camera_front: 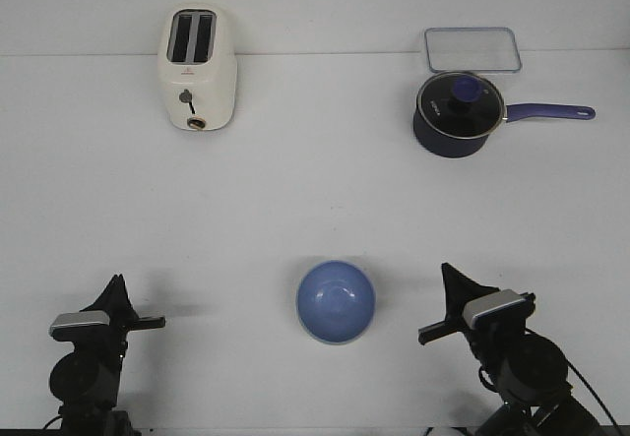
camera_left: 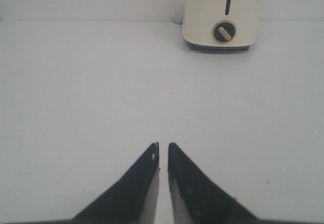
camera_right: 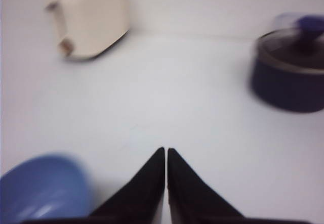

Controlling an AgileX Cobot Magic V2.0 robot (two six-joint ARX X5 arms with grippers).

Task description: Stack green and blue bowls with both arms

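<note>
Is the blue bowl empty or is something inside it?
Empty. The blue bowl sits upright, and the front view shows only its bare blue inside.

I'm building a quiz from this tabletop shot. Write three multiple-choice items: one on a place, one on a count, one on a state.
1. Where does the blue bowl sit?
A. Between the two arms, at the near edge of the table
B. Beside the toaster
C. On the saucepan lid

2. How many small round bowls show in the front view?
A. Three
B. One
C. None

3. How does the left pincer stand?
A. Wide open
B. Shut on a bowl
C. Shut, holding nothing

Answers:
1 A: it lies between the left pincer and the right pincer, far from the toaster and saucepan.
2 B: only the blue one shows; no green bowl is seen.
3 C: its tips nearly meet over bare table.
</note>
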